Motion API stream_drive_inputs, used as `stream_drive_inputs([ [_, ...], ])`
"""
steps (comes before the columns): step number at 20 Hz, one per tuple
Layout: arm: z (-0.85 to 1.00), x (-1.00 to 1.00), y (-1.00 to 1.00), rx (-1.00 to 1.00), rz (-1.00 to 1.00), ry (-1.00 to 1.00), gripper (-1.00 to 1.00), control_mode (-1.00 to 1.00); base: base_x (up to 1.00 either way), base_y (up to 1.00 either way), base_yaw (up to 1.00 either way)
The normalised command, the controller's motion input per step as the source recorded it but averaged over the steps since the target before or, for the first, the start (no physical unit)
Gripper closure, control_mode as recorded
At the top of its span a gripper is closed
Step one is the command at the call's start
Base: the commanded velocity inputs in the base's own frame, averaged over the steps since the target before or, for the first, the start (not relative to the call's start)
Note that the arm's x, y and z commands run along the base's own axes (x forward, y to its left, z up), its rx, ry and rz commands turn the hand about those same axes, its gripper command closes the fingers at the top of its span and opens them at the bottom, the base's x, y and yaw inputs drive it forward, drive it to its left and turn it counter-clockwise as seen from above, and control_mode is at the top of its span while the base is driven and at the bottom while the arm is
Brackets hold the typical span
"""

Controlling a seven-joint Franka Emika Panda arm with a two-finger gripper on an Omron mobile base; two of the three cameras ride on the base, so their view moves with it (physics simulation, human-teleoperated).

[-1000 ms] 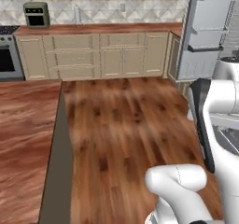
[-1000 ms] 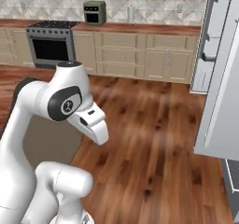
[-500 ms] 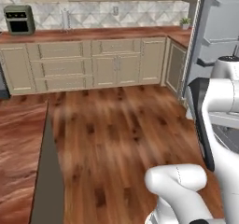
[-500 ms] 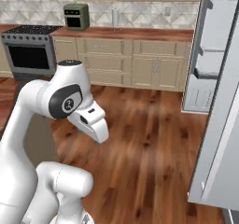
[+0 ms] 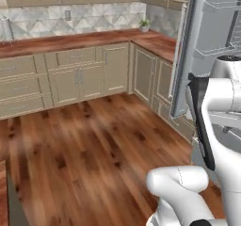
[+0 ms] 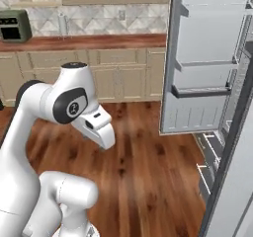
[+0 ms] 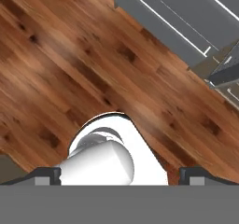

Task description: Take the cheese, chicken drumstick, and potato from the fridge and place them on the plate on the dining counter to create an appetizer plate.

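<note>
The fridge stands at the right with its door swung open, and white wire-railed bins line the door's inside. The same door rises behind my arm in the left base view. In the hand view the grey lower front of the fridge crosses the top right, above wood floor. My gripper is open and holds nothing, its fingertips set wide apart; it hangs folded in over the floor. The cheese, drumstick, potato and plate are out of view. A sliver of the dining counter shows at the lower left.
Beige wall cabinets with a reddish-brown top run along the back and turn the corner toward the fridge. A small plant and a toaster oven sit on it. Wood floor lies between me and the fridge.
The whole picture has swung: the base has turned right, so the stove and most of the dining counter left the frame and the open fridge came closer. The arm's pose is unchanged.
</note>
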Motion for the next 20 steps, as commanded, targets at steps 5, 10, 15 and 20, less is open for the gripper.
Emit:
stream_drive_inputs([
  [5,0.0,0.0,0.0,0.0,0.0,0.0,-1.0,1.0,0.79,0.0,-0.55],
  [10,0.0,0.0,0.0,0.0,0.0,0.0,-1.0,1.0,0.59,-0.09,-0.59],
  [15,0.0,0.0,0.0,0.0,0.0,0.0,-1.0,1.0,0.61,-0.04,-0.6],
  [20,0.0,0.0,0.0,0.0,0.0,0.0,-1.0,1.0,0.72,0.0,-0.56],
])
